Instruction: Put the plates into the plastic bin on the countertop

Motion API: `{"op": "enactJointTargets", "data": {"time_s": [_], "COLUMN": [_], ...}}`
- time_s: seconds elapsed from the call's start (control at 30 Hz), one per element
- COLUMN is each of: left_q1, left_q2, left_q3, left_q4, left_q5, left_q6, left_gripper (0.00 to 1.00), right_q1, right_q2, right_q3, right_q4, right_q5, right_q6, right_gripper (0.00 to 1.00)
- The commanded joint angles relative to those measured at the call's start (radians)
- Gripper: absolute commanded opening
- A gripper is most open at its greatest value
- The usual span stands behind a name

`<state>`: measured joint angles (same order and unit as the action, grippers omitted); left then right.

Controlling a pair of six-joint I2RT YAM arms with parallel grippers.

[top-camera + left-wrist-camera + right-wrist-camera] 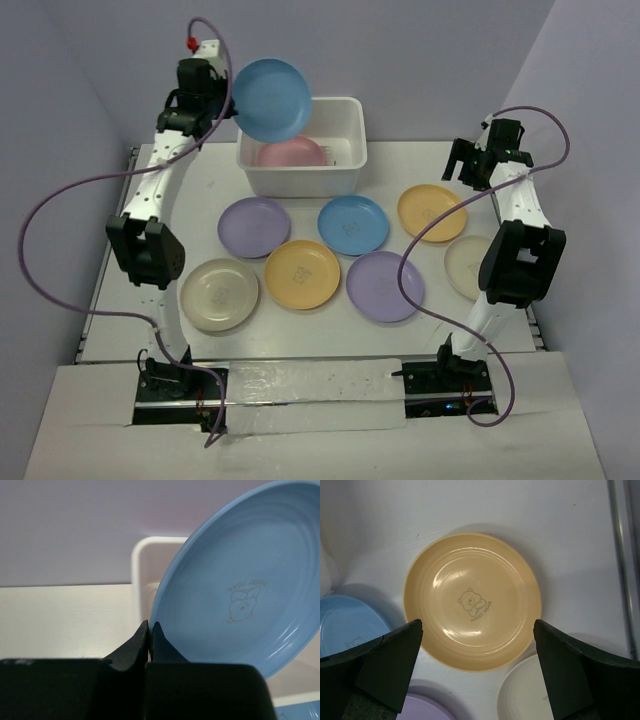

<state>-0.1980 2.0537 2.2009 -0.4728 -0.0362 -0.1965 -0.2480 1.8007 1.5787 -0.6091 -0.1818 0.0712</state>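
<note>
My left fingers (pixel 142 645) are clenched on the left rim of a blue plate (pixel 240 595), both tips pressed together with the thin edge pinched between them. The plate stands tilted in the air, its hollow face and small printed bear turned toward the wrist camera. From above I see it hanging over the back left corner of the bin (pixel 300 183); I cannot tell whether it touches the rim. A pink plate (pixel 290 153) rests inside the bin, in its left half. My right fingers (pixel 385 665) are spread wide and grasp nothing. They hover above a yellow-orange plate (pixel 472 600) that lies face up on the counter (pixel 180 200) to the right of the bin, and in the wrist view the plate sits framed between the two tips. Just beside it, toward the near right, lies a cream plate (pixel 530 692), partly hidden by the right arm in the top view. To its left is a second blue plate (pixel 352 224), and further left a purple plate (pixel 253 227). In the nearer row I count a second cream plate (pixel 219 293), a second yellow-orange plate (pixel 302 273) and a second purple plate (pixel 383 285). These lie close together, rims touching or nearly so; I cannot tell which. All seven of these plates lie flat on the counter, outside the bin.
</note>
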Motion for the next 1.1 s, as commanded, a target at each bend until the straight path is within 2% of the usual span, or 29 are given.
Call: {"op": "enactJointTargets", "data": {"time_s": [0.0, 0.3, 0.5, 0.57, 0.63, 0.67, 0.7, 0.83, 0.87, 0.97, 1.07], "left_q1": [-0.031, -0.055, -0.073, -0.074, -0.074, -0.076, -0.078, -0.081, -0.081, -0.084, -0.087], "left_q2": [0.098, 0.254, 0.289, 0.298, 0.296, 0.291, 0.286, 0.260, 0.252, 0.211, 0.142], "left_q3": [0.093, 0.139, 0.116, 0.119, 0.115, 0.109, 0.109, 0.128, 0.147, 0.186, 0.157], "left_q4": [0.094, 0.124, 0.116, 0.109, 0.105, 0.104, 0.101, 0.102, 0.100, 0.111, 0.144], "left_q5": [-0.073, -0.046, -0.037, -0.029, -0.023, -0.018, -0.016, -0.002, 0.004, 0.007, -0.002], "left_q6": [-0.002, 0.016, 0.021, 0.013, 0.007, 0.004, 0.003, -0.005, -0.007, -0.008, -0.005], "left_gripper": [0.00, 0.00, 0.01, 0.04, 0.18, 0.29, 0.47, 0.83, 0.87, 0.89, 0.92], "right_q1": [-0.054, -0.082, -0.096, -0.096, -0.098, -0.099, -0.100, -0.098, -0.102, -0.100, -0.100], "right_q2": [-0.073, -0.078, -0.048, -0.032, -0.019, -0.008, 0.003, 0.035, 0.045, 0.084, 0.144], "right_q3": [0.032, 0.020, 0.036, 0.046, 0.054, 0.060, 0.070, 0.090, 0.092, 0.111, 0.140], "right_q4": [-0.011, -0.015, -0.034, -0.036, -0.038, -0.037, -0.040, -0.042, -0.037, -0.037, -0.047], "right_q5": [0.013, 0.000, -0.014, -0.013, -0.014, -0.019, -0.025, -0.031, -0.031, -0.030, -0.028], "right_q6": [-0.039, -0.060, -0.108, -0.120, -0.125, -0.127, -0.128, -0.133, -0.134, -0.140, -0.156], "right_gripper": [0.98, 0.98, 0.96, 0.94, 0.91, 0.90, 0.89, 0.82, 0.81, 0.78, 0.76]}}
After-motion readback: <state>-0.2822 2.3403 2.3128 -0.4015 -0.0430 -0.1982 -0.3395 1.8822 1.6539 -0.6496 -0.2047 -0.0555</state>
